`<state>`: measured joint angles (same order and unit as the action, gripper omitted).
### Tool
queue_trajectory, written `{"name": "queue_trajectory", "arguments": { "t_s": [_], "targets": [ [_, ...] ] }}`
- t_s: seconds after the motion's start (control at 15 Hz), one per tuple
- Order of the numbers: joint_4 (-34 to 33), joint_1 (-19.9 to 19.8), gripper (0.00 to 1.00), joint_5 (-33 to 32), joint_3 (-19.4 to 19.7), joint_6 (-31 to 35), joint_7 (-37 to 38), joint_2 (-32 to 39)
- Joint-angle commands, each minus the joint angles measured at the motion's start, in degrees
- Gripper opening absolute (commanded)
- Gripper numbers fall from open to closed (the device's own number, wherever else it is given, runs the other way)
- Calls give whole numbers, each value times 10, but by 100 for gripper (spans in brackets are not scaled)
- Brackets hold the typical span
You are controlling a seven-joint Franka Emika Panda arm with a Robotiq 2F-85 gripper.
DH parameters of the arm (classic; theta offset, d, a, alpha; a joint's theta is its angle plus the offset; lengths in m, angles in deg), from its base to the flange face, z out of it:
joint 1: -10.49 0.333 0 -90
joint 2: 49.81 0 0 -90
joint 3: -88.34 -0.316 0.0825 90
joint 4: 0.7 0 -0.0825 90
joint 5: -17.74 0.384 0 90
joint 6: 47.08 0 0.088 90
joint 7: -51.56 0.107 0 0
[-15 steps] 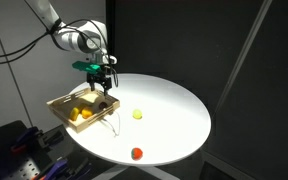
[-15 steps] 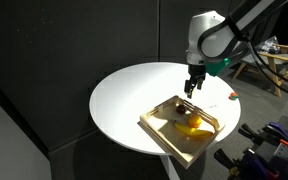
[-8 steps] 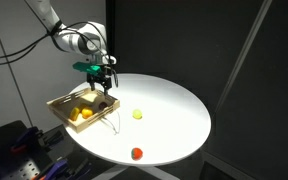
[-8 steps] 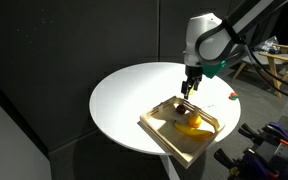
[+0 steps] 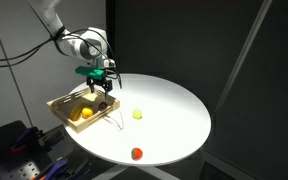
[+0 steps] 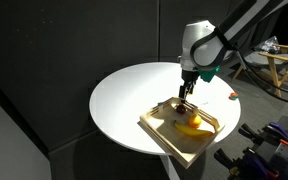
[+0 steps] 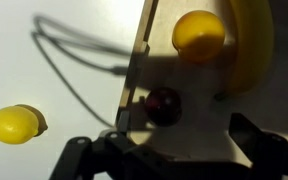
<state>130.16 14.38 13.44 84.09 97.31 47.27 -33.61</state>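
Note:
My gripper (image 5: pixel 103 88) hangs just above the far end of a wooden tray (image 5: pixel 59 103) on a round white table (image 5: pixel 174 110); both exterior views show it (image 6: pixel 184 101). In the wrist view the gripper (image 7: pixel 179 160) is open and empty, its dark fingers wide apart. A dark red round fruit (image 7: pixel 164 104) lies on the tray floor just ahead of them. A yellow round fruit (image 7: pixel 198 33) and a banana (image 7: pixel 252 40) lie further in. The banana also shows in an exterior view (image 6: pixel 191 126).
A yellow fruit (image 5: pixel 137 114) lies on the table beside the tray, and also shows in the wrist view (image 7: pixel 14 124). A red fruit (image 5: pixel 136 153) sits near the table's front edge. A thin cable shadow (image 7: pixel 74 55) arches off the tray's side. Black curtains surround the table.
My gripper has come down a little toward the tray and stays open. The fruits on the table have not moved.

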Motion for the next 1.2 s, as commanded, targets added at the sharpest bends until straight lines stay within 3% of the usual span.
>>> {"name": "queue_trajectory", "arguments": {
  "t_s": [0.0,0.47,1.13],
  "targets": [
    [-26,-9,100,11,-9,-2,-45,24],
    [-58,-7,100,-3,-14,-6,-95,54],
    [-86,-7,100,-12,-10,-2,-105,99]
  ]
}}
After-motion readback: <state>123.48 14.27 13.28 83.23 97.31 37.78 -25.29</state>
